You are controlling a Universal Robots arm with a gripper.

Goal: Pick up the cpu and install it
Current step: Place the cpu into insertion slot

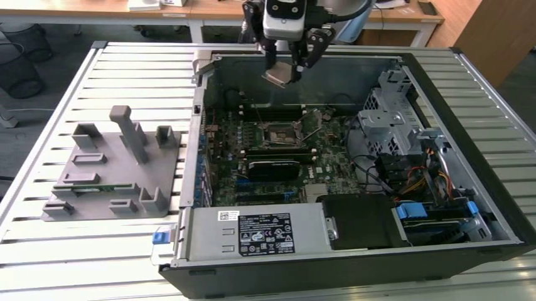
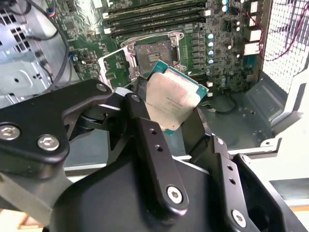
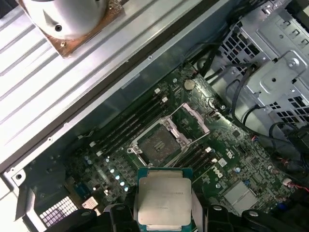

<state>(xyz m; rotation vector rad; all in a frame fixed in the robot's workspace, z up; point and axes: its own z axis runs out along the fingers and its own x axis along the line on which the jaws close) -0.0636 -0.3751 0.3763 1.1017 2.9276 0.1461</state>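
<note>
In the exterior view the gripper point(image 1: 287, 70) hangs over the open computer case point(image 1: 418, 59), jaws closed on the cpu point(image 1: 279, 77), which is tilted in the air above the socket point(image 1: 280, 132). In the second wrist view the cpu point(image 2: 171, 101) is pinched by opposite edges, which suits a light, stiff, fragile chip. In the first wrist view its lid point(image 3: 164, 200) bears faint print, probably unreadable, and it is clear of the bare socket point(image 3: 159, 142).

1 cpu point(image 1: 279, 76), 1 gripper point(image 1: 287, 68). 1 PC case point(image 1: 496, 157), lid off; inside: 1 mobo point(image 1: 331, 153), 1 cpu socket point(image 1: 278, 133), 1 PSU point(image 1: 251, 233), 1 metal drive cage point(image 1: 385, 119). 1 tabletop point(image 1: 134, 81) w/ 1 grey holder block point(image 1: 113, 188); in it 1 green mem stick point(image 1: 92, 186).
</note>
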